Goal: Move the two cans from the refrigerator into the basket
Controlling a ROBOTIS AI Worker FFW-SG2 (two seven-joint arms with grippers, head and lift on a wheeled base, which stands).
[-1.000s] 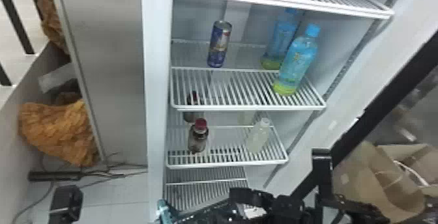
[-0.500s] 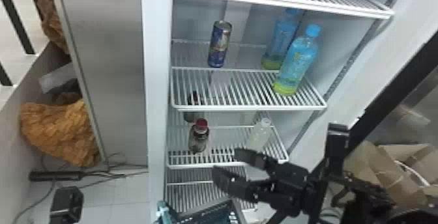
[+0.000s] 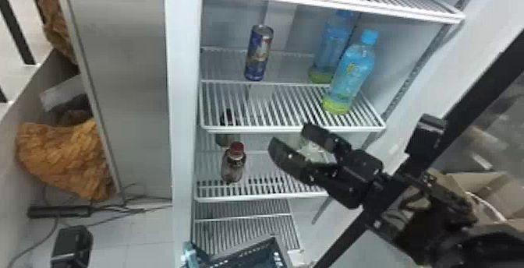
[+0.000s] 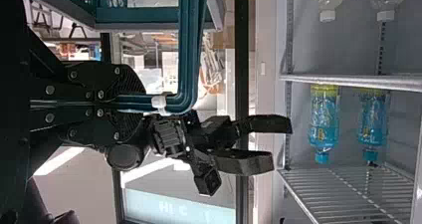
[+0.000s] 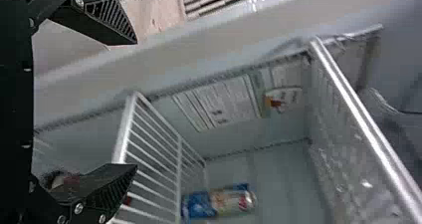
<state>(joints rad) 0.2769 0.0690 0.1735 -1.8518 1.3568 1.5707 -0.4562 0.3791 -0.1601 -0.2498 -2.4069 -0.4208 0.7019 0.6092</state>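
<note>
Head view: see right gripper wide open, empty; could snag shelf edge reaching too low for can, tbh.

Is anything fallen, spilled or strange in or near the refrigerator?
Inside the refrigerator nothing stands out; the can and blue-capped bottles stand upright. Beside it, loose cables lie tangled on the floor, looking untidy.

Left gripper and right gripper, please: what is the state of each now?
Left gripper: jaws closed on the basket handle.
Right gripper: jaws open, holding nothing.
</note>
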